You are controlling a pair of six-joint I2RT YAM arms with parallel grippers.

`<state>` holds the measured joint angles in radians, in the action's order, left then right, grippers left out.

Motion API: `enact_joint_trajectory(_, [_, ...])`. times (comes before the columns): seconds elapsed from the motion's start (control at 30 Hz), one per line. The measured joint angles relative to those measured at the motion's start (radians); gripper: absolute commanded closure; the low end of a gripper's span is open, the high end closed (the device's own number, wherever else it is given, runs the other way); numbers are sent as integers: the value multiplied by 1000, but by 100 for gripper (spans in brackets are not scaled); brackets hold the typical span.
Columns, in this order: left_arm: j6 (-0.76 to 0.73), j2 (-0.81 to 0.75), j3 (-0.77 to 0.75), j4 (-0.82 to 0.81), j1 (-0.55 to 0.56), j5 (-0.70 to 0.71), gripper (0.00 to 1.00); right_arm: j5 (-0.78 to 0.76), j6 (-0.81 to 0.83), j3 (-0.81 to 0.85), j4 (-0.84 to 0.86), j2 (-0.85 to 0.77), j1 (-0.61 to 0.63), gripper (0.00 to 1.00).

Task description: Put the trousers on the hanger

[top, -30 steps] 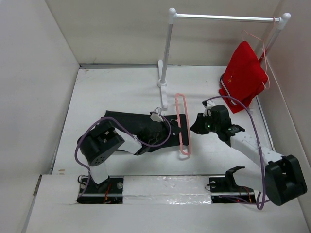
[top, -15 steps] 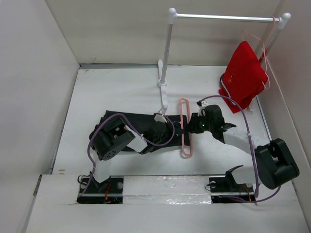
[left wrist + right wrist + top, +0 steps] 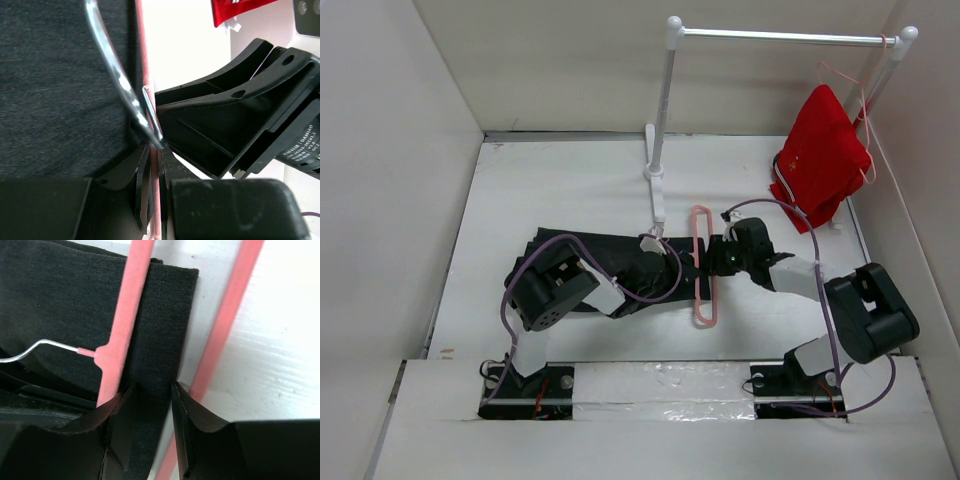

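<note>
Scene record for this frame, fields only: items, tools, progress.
trousers: lying flat, one end under the hanger's hook-side bar
hanger: lying flat across that end
left tool: shut on the hanger bar
right tool: open, fingers straddling the trouser end
red garment: hanging on rack
progress: trousers not yet hung

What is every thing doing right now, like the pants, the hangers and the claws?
Long black fabric trousers: lying flat, not hung yet.
Thin pale-pink hanger: lying down, one bar over the trousers' end.
Left claw: shut on the hanger.
Right claw: open, straddling the trousers' edge.
Bright red garment: hanging from the white rail.
</note>
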<state>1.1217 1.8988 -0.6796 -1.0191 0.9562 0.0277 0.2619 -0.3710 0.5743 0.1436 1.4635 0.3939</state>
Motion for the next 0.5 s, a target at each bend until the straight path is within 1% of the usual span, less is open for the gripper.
enact_joint_trajectory(0.17, [-3, 3, 0, 7, 0, 7, 100, 9, -5, 0, 40, 28, 0, 59])
enact_joint_trajectory(0.2, [-3, 4, 0, 6, 0, 7, 100, 16, -10, 0, 51, 32, 0, 69])
enact_joint_trajectory(0.27, [-5, 5, 0, 6, 0, 9, 100, 32, -18, -3, 71, 43, -2, 83])
enact_joint_trajectory(0.3, [-6, 5, 0, 5, 0, 11, 100, 41, -22, -7, 83, 50, -8, 92])
enact_joint_trajectory(0.37, [-8, 5, 0, 5, 0, 15, 100, 54, -29, -20, 103, 51, -21, 99])
enact_joint_trajectory(0.5, [-23, 5, 1, 5, 0, 29, 100, 76, -47, -65, 125, 7, -60, 100])
